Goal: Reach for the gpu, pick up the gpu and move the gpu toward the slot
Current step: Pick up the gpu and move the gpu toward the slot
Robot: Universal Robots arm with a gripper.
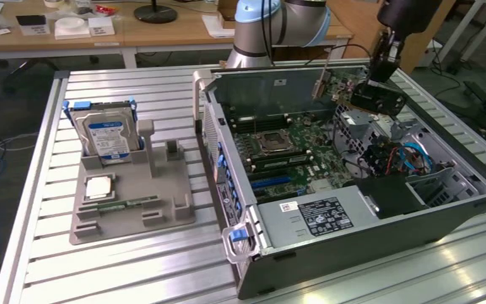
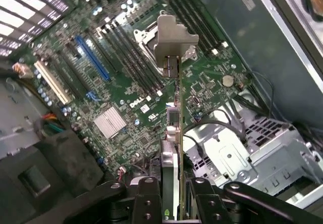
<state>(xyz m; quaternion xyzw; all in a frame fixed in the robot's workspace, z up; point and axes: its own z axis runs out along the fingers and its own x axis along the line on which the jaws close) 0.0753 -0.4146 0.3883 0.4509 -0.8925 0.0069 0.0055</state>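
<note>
The gripper [image 2: 170, 196] grasps the gpu [image 2: 172, 133] edge-on, holding it lifted above the motherboard [image 2: 126, 82] inside the open computer case [image 1: 353, 221], near the case's far edge.

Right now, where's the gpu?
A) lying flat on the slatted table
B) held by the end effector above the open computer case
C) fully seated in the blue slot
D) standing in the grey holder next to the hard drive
B: the end effector grips the gpu, which hangs over the open computer case, its bracket end above the motherboard, not seated.
</note>
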